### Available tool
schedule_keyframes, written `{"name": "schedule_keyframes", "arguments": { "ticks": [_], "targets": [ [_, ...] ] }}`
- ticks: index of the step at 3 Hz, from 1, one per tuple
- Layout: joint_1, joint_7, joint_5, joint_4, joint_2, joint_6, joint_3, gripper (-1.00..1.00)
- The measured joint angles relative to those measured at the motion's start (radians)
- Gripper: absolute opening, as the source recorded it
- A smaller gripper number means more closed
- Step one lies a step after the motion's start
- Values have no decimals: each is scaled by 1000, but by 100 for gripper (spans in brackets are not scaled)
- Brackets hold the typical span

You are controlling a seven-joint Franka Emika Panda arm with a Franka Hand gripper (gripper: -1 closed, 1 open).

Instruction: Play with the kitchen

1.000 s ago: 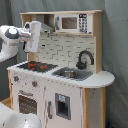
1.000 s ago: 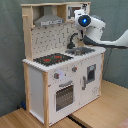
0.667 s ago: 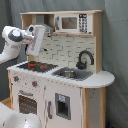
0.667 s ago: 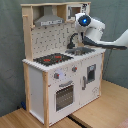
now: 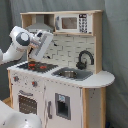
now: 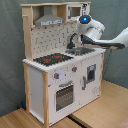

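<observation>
White and light-wood toy kitchen [image 5: 55,85]; gripper [image 5: 36,55] above black-red stovetop [image 5: 38,65]. Fingers open. Descend slowly, avoid grey hood [image 5: 39,24].

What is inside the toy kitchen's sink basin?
In the first exterior view the sink basin looks dark, with no clear object in it. In the second exterior view the arm is above the basin.

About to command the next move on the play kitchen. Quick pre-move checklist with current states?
1. Kitchen upright, square on the floor: ok.
2. Stovetop free of loose items: ok, only its printed burners show.
3. Oven door shut: ok.
4. Arm over the stovetop, below the hood: ok in the first exterior view.
5. Faucet upright over the sink: ok.
6. Tool open or shut: open.
</observation>
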Motion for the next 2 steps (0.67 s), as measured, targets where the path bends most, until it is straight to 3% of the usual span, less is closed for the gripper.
{"name": "schedule_keyframes", "arguments": {
  "ticks": [1, 2],
  "targets": [
    [-40, 0, 77, -14, 52, 0, 23, 100],
    [-88, 0, 119, -14, 120, 0, 70, 100]
  ]
}}
